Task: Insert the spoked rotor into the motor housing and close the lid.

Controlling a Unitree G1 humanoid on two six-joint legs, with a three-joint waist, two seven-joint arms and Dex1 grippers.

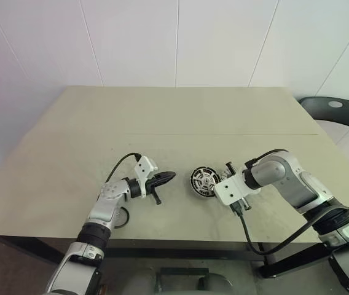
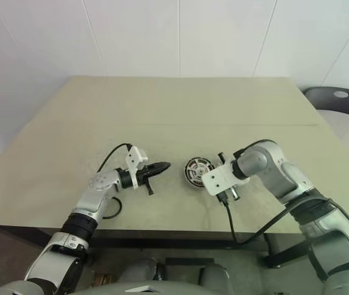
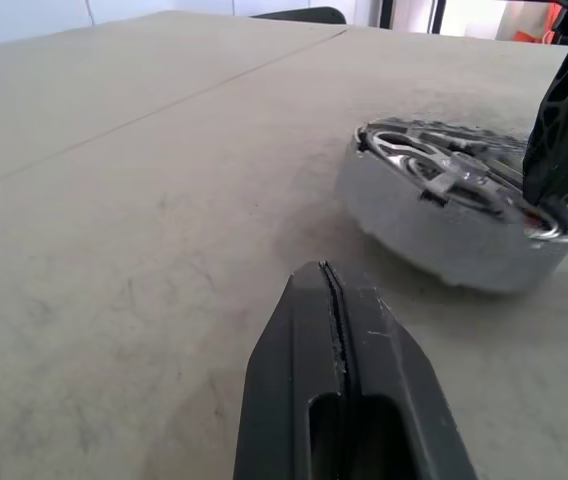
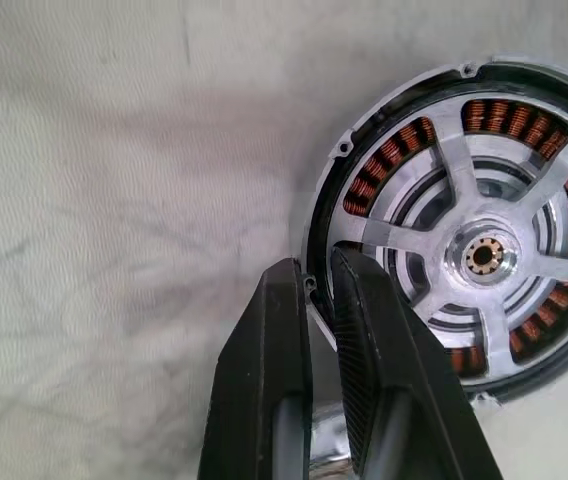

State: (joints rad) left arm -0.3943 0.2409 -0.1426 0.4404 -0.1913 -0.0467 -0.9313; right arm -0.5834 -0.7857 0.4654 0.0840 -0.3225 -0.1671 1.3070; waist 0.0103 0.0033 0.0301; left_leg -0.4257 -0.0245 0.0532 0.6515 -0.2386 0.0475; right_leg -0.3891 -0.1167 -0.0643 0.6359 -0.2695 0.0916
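The motor housing [image 1: 201, 180], a silver-rimmed puck with copper windings [image 4: 504, 115], is near the table's front middle and looks tipped up towards me. A silver five-armed open-work face [image 4: 554, 265] inside a dark ring covers its top; I cannot tell whether that is the lid. The spoked rotor is hidden or out of view. My right gripper [image 4: 319, 268] points steeply down and pinches the housing's rim, one finger on each side. One of its black fingers [image 3: 564, 130] also appears in the left wrist view. My left gripper [image 1: 169, 176] is shut and empty, held level a short way left of the housing [image 3: 434, 225].
The tan table [image 1: 180, 117] has a thin seam across its middle. A dark chair [image 1: 340, 114] stands off its far right corner. The right arm's black cable [image 1: 254, 243] hangs over the front edge, and a cable loop [image 1: 122, 218] lies under the left forearm.
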